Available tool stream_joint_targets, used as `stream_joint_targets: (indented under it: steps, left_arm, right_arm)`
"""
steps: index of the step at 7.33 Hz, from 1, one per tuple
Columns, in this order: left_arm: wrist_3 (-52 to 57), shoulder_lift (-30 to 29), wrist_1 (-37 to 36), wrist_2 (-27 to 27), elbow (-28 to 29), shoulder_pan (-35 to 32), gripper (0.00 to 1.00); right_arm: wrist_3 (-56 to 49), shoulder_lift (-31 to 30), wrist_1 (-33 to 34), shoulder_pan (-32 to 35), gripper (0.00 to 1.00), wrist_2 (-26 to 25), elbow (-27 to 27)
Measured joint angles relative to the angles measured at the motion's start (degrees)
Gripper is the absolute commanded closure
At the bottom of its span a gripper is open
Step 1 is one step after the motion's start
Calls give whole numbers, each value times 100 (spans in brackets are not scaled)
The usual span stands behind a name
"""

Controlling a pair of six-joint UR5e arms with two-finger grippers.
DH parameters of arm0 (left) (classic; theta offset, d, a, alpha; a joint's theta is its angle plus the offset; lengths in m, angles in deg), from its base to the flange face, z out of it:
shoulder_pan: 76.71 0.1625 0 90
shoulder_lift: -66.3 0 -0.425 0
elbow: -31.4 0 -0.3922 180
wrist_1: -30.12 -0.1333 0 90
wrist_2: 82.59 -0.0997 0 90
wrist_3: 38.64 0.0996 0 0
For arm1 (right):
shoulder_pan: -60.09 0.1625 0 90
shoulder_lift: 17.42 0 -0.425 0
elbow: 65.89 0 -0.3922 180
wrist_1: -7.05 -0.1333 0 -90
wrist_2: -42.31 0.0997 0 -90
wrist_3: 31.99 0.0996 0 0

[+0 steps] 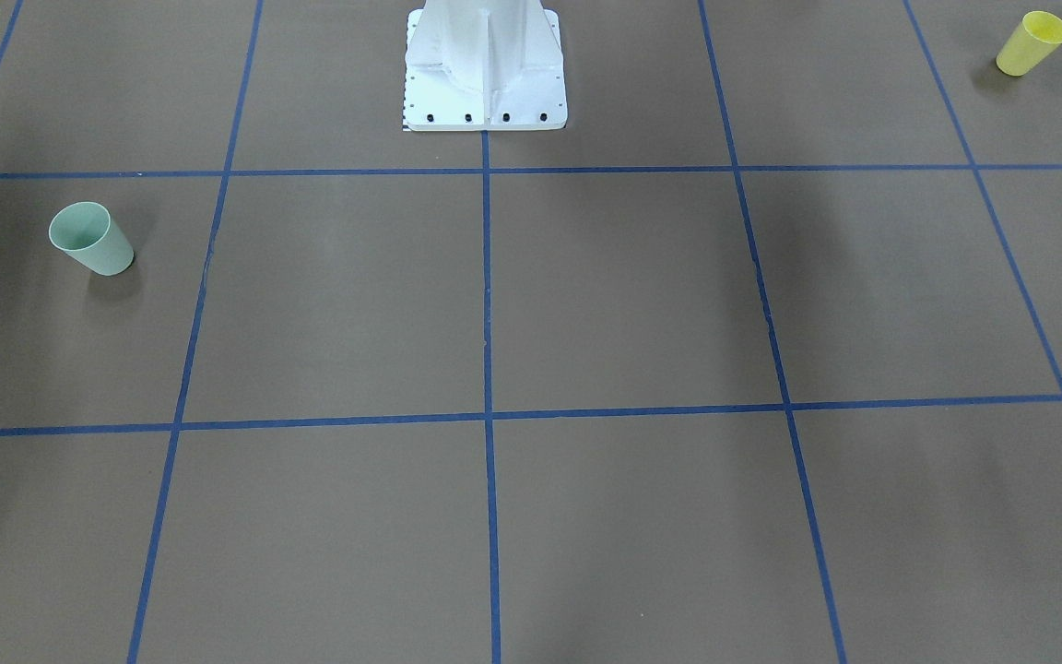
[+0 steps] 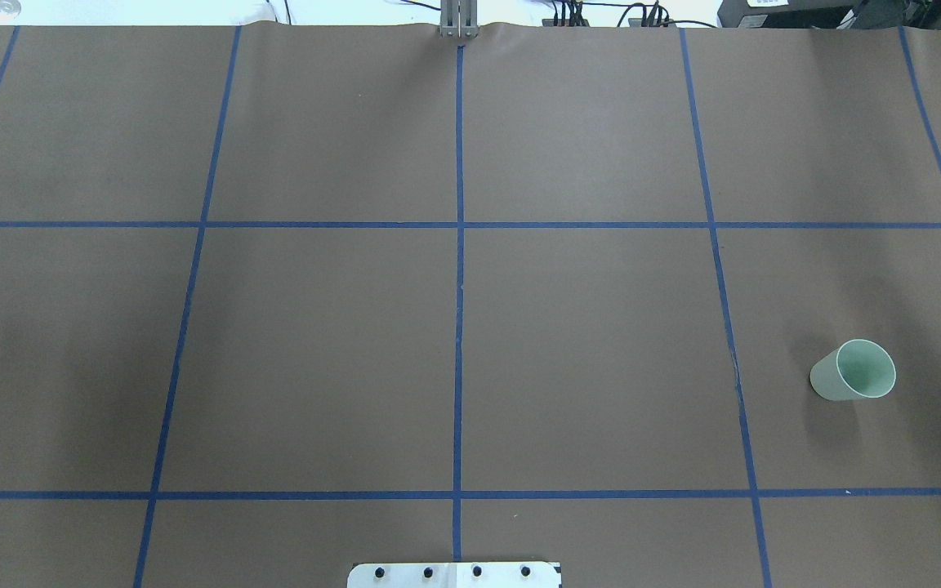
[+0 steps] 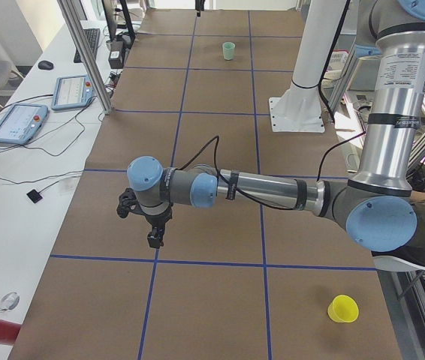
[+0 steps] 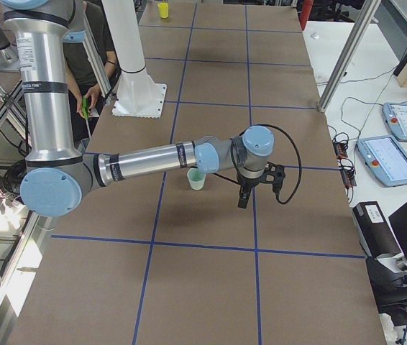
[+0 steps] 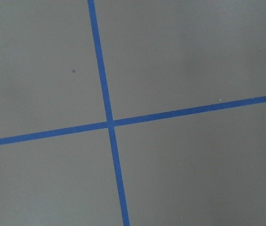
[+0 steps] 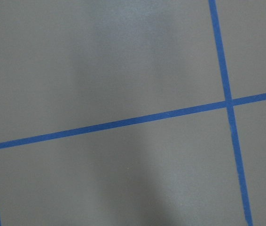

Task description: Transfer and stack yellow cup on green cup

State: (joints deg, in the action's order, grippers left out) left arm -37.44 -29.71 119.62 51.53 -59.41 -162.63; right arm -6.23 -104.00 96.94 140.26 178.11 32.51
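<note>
The yellow cup (image 1: 1032, 43) stands upright, mouth up, near the table's corner on my left side, also in the exterior left view (image 3: 343, 308). The green cup (image 2: 853, 370) stands upright on my right side (image 1: 91, 239). My left gripper (image 3: 155, 236) hangs over the table, well away from the yellow cup, toward the operators' edge; it is open. My right gripper (image 4: 243, 198) hangs just beyond the green cup (image 4: 196, 179), apart from it; it is open. Both wrist views show only brown table and blue tape.
The white robot pedestal (image 1: 485, 74) stands at the table's robot-side middle. Blue tape lines (image 2: 459, 245) divide the brown surface. Metal posts (image 3: 85, 52) and tablets (image 3: 17, 120) line the operators' side. A person (image 4: 92, 65) sits behind the pedestal.
</note>
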Motion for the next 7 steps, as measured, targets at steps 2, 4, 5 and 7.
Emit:
stream_joint_targets:
  steps: [2, 4, 5, 7]
  left_arm:
    - [-94, 13, -15, -263, -60, 0, 0]
    - [-100, 79, -12, -143, -104, -6, 0]
    - [-96, 158, 4, 85, -107, -5, 0]
    - [-278, 313, 61, 596, -125, -1, 0]
  right_arm:
    - [-417, -63, 17, -6, 0, -80, -39]
    - [-565, -126, 12, -15, 0, -73, -35]
    - [-567, -133, 2, -20, 0, -59, -25]
    - [-535, -112, -44, -40, 0, -69, -13]
